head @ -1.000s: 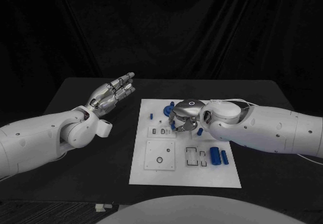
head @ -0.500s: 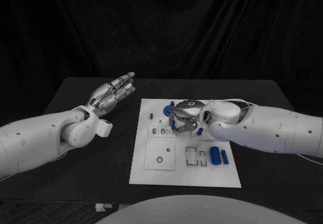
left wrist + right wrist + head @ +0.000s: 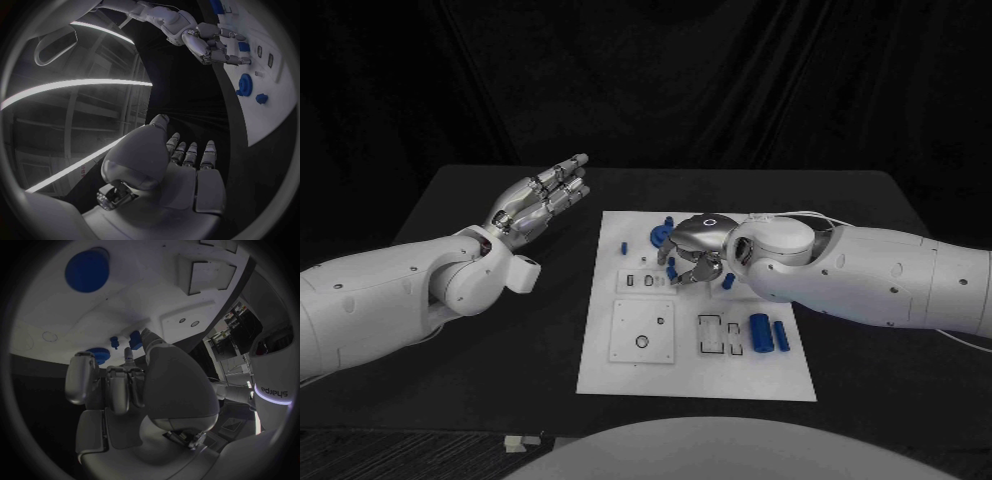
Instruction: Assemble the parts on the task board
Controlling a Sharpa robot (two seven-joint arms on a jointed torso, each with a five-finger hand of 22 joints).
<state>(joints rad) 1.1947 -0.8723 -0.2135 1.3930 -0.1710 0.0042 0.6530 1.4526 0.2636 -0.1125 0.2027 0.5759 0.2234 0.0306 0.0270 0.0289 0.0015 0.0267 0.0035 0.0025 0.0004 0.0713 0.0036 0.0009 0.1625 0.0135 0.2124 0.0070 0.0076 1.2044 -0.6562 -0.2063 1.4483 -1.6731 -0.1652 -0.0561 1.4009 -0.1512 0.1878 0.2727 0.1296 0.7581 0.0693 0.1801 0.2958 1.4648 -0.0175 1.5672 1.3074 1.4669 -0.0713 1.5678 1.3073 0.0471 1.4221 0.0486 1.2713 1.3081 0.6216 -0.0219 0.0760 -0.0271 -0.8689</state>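
The white task board [image 3: 692, 360] lies in the middle of the black table. My right hand [image 3: 692, 250] hangs over the board's far half with its fingers curled down. Thumb and a fingertip [image 3: 127, 354] pinch a small blue part [image 3: 134, 339] standing on the board [image 3: 156, 290]; a second small blue part [image 3: 115, 342] stands beside it. Two blue cylinders [image 3: 763, 333] lie on the board's near right. My left hand [image 3: 538, 200] is raised left of the board, fingers straight, holding nothing. The left wrist view shows it [image 3: 181, 165] with the right hand [image 3: 209, 42] beyond it.
A blue round piece [image 3: 87, 270] and another [image 3: 98, 354] sit on the board near my right hand. Small blue pieces [image 3: 625, 247] stand at the board's far left. A square inset with a ring [image 3: 643, 330] and rectangular slots [image 3: 711, 335] mark the near half.
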